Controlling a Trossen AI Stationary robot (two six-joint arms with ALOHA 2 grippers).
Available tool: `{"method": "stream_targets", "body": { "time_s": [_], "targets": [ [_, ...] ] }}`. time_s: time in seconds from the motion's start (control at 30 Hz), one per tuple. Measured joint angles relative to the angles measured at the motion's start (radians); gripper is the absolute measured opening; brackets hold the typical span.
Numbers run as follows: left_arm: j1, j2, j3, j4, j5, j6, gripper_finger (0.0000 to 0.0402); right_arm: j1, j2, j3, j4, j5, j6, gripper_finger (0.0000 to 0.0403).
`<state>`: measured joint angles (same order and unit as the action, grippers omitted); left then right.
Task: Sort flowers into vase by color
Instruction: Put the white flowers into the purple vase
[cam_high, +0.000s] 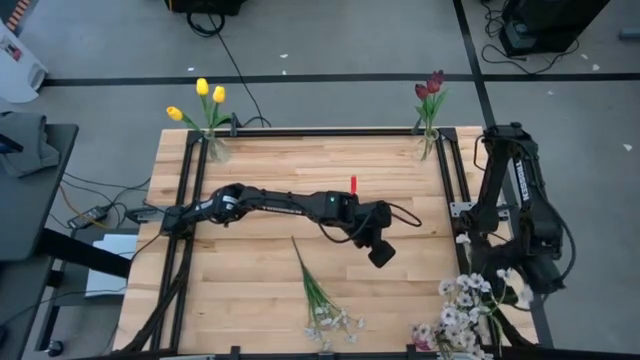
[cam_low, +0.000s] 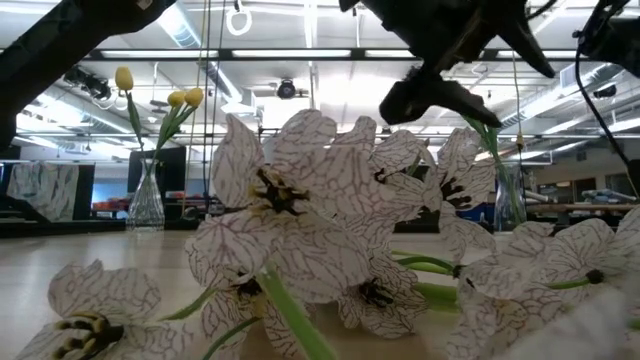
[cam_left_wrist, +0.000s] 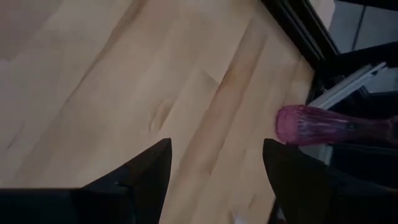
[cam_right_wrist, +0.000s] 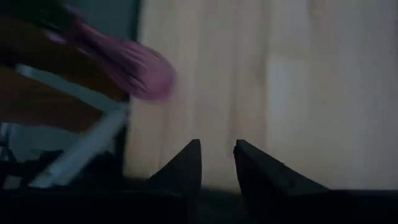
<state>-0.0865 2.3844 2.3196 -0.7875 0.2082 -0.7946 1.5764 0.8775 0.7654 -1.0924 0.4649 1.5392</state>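
Yellow tulips stand in a clear vase at the table's far left. Dark red tulips stand in a clear vase at the far right. A spray of small whitish blossoms lies flat near the front edge. Large white flowers crowd the near right corner. A pink glass vase shows by the right edge. My left gripper hangs open above the table's middle, over bare wood. My right gripper hovers slightly open near the pink vase, holding nothing.
A black metal frame runs along the table's edges. The right arm stands folded beyond the right edge. Bare wood lies between the two far vases and left of the lying spray. The white flowers fill most of the low view.
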Motion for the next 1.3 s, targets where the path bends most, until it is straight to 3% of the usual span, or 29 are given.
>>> {"method": "stream_targets", "body": {
  "time_s": [0.17,0.27,0.37,0.5,0.67,0.73,0.87,0.93,1.13,1.2,1.3],
  "targets": [
    [0.003,-0.023,0.038,-0.058,0.071,-0.015,0.0254,0.0,-0.055,0.0,-0.103,-0.095,0.138,0.011],
    [-0.009,-0.081,0.034,-0.165,0.021,-0.007,0.0248,0.0,-0.087,0.0,-0.14,-0.084,0.206,0.0109],
    [-0.024,-0.142,0.031,-0.255,-0.115,0.019,0.024,0.0,-0.109,0.0,-0.143,-0.011,0.226,0.0109],
    [-0.07,-0.247,0.033,-0.38,-0.394,0.074,0.023,0.0,-0.127,0.0,-0.144,0.091,0.224,0.0109],
    [-0.177,-0.318,0.032,-0.738,-0.705,-0.157,0.0227,0.0,-0.136,0.001,-0.154,0.209,0.301,0.0109],
    [-0.228,-0.334,0.03,-0.8,-0.757,-0.128,0.0227,0.0,-0.136,0.001,-0.154,0.25,0.319,0.0109],
    [-0.35,-0.349,0.013,-0.788,-0.744,0.431,0.0227,-0.001,-0.137,0.002,-0.149,0.279,0.331,0.0109],
    [-0.383,-0.348,-0.032,-0.779,-0.714,0.638,0.0227,-0.002,-0.137,0.002,-0.137,0.281,0.353,0.0109],
    [-0.393,-0.354,-0.26,-0.784,-0.552,0.752,0.0227,-0.002,-0.136,0.002,-0.076,0.305,0.406,0.0109],
    [-0.401,-0.352,-0.359,-0.711,-0.482,0.819,0.0227,-0.001,-0.134,0.002,-0.034,0.314,0.403,0.0109],
    [-0.407,-0.388,-0.505,-0.476,-0.363,0.874,0.0227,-0.002,-0.127,0.002,0.053,0.359,0.372,0.0109]
  ]
}}
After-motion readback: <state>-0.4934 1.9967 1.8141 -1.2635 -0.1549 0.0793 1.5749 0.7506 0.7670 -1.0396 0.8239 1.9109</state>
